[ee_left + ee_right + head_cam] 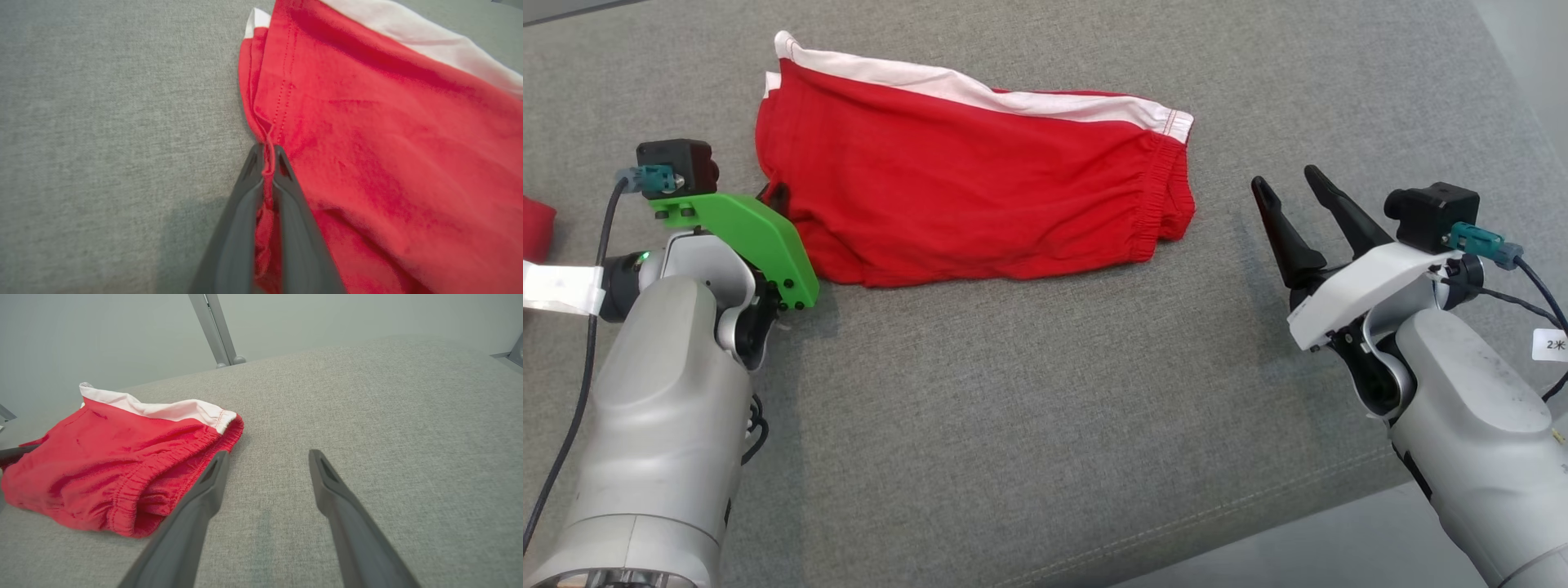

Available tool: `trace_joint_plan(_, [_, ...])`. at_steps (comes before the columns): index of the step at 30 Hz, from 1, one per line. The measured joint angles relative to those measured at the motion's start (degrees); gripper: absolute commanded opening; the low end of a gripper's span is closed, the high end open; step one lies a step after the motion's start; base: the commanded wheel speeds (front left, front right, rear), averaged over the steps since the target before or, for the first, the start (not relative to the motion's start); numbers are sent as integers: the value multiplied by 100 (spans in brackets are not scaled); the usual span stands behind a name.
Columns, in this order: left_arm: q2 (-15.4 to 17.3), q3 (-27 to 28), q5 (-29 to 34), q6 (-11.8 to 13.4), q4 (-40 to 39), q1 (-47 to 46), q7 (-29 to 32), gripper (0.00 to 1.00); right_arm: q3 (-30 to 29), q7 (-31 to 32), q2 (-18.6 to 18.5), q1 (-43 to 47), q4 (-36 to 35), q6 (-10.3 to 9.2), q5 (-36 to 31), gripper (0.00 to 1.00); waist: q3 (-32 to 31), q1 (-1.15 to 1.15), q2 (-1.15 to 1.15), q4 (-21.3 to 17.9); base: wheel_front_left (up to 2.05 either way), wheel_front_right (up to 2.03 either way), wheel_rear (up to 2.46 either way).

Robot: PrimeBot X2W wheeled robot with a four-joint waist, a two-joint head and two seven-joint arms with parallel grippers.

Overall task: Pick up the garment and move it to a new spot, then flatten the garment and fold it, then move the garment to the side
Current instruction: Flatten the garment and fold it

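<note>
- left hand (267,149) clenched on garment (980,196) (red hem corner pinched between fingers)
- garment lies on grey tabletop (1045,408), white band at far edge
- right hand (1284,177) released, near elastic waistband, not touching

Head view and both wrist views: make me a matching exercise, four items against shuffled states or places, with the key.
Items
1. left gripper
2. right gripper
3. red garment
4. white band

States or places
A. open, beside the waistband end, not touching cloth
B. lies on the grey surface, waistband end toward the robot's right
C. shut on a red hem edge
D. runs along the garment's far edge

Pairs: 1-C, 2-A, 3-B, 4-D
</note>
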Motion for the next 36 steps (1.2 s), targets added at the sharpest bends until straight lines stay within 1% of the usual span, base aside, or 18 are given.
trace_joint_plan(3, [-21, -15, 0, -3, -7, 19, -127, 0, -21, -3, -2, 24, -19, 0, -14, 100, -52, 0, 0, 41, 0, 0, 0])
trace_joint_plan(9, [-113, 26, -7, -31, -160, 270, -576, 0, -144, -18, -21, 120, -70, 0, -57, 100, -175, 0, 0, 144, 0, 0, 0])
trace_joint_plan(15, [-208, -33, -140, -56, -401, 745, -1098, 0, -310, -18, -70, 419, -74, -10, -56, 100, -343, 0, 0, 326, 0, 0, 0])
trace_joint_plan(22, [-308, -91, -426, -99, -568, 1448, -1491, 0, -325, -18, -76, 825, 78, -10, 24, 100, -635, 0, 0, 621, 0, 0, 0])
trace_joint_plan(27, [-305, -94, -697, -99, -755, 1806, -1671, 0, -291, -18, -108, 967, 170, -9, 44, 100, -870, 0, 0, 862, 0, 0, 0])
trace_joint_plan(30, [-292, -263, -870, -100, -890, 2032, -1671, 0, -246, -18, -99, 994, 171, -9, 44, 100, -1004, 0, 0, 1000, 0, 0, 0])
trace_joint_plan(36, [-283, -561, -1267, -101, -1166, 2521, -1672, 0, 7, -5, 96, 997, 140, -8, 41, 100, -1239, 0, 0, 1166, 0, 0, 0])
